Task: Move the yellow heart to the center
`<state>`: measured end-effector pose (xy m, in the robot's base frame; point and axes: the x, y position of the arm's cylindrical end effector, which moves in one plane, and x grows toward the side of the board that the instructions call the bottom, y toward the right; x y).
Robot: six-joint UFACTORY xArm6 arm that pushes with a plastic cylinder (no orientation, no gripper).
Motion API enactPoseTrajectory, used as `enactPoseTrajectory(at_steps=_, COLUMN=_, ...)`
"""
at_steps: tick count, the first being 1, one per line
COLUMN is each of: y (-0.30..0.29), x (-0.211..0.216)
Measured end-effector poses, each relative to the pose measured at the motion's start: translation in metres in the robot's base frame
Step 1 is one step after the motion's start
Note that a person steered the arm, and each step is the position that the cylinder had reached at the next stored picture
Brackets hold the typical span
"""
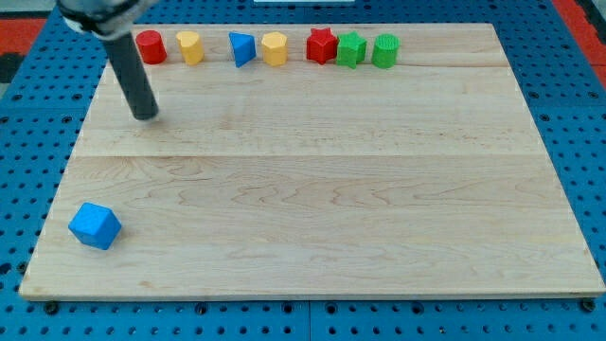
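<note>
Two yellow blocks stand in the row along the view's top edge of the wooden board (312,189): one (190,46) at the left and one (275,47) nearer the middle. The left one is the heart. My tip (145,116) rests on the board at the upper left. It is below and left of the left yellow block, apart from it, and touches no block.
In the same top row stand a red cylinder (151,46), a blue triangular block (242,48), a red star (322,44), a green star (351,49) and a green cylinder (384,50). A blue cube (95,225) sits at the lower left.
</note>
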<state>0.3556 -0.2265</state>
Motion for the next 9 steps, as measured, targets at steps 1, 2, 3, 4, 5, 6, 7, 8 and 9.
enactPoseTrajectory(at_steps=1, y=-0.043, x=-0.054)
enactPoseTrajectory(at_steps=2, y=-0.067, x=-0.119)
enactPoseTrajectory(at_steps=3, y=-0.051, x=-0.135)
enactPoseTrajectory(at_steps=4, y=0.025, x=-0.096)
enactPoseTrajectory(at_steps=5, y=0.062, x=-0.042)
enactPoseTrajectory(at_steps=6, y=0.017, x=-0.044)
enactPoseTrajectory(at_steps=7, y=-0.022, x=-0.102)
enactPoseTrajectory(at_steps=8, y=0.032, x=-0.140)
enactPoseTrajectory(at_steps=9, y=0.091, x=-0.125)
